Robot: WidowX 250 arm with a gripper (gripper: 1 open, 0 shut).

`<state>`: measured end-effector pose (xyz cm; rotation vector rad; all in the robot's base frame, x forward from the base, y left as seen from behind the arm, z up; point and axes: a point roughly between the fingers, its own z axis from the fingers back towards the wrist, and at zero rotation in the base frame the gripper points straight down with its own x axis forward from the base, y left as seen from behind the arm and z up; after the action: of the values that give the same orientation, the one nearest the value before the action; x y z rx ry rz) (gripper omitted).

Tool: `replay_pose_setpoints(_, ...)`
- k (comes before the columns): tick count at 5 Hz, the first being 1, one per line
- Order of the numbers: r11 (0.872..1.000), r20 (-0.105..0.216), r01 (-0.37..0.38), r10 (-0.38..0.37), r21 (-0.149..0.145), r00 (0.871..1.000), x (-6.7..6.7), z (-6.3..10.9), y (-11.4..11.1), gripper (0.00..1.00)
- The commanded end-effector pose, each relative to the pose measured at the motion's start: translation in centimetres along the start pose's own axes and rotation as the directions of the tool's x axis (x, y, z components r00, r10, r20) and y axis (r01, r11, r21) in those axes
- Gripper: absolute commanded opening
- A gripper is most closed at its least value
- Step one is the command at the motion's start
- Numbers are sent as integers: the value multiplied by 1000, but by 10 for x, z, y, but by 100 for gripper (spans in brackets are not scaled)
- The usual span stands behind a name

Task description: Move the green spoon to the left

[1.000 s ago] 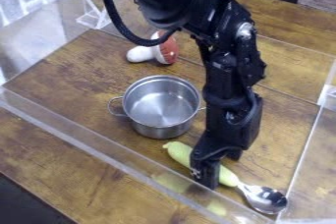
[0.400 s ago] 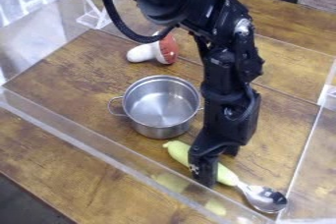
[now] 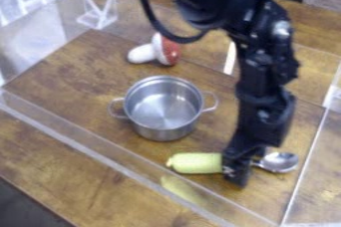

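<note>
The green spoon (image 3: pixel 196 161) lies near the front edge of the wooden table (image 3: pixel 80 82), its yellow-green handle pointing left and its shiny silver bowl to the right. My gripper (image 3: pixel 237 168) points straight down over the spoon's neck, between handle and bowl. It is open, with its dark fingers low at the table. The picture is blurred there, so I cannot tell whether the fingers touch the spoon.
A steel pot (image 3: pixel 164 108) stands just left and behind the spoon. A red-and-white mushroom (image 3: pixel 154 50) lies further back. Clear plastic walls (image 3: pixel 94 136) edge the table at front and right. A white rack (image 3: pixel 96 12) stands at the back left.
The arm has swung to the right. The spoon now lies more level across the picture, its silver bowl further back than before. The gripper stayed open.
</note>
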<state>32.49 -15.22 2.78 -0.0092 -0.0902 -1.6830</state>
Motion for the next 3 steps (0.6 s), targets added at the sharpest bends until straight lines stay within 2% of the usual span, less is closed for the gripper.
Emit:
replay_pose_setpoints(1,999,14,-2,1,53,1000,10,16,-11,100)
replay_pose_setpoints(2,999,18,-10,9,45,1000,14,20,-21,100)
replay_pose_setpoints(3,998,20,-48,47,48,999,17,22,-18,100)
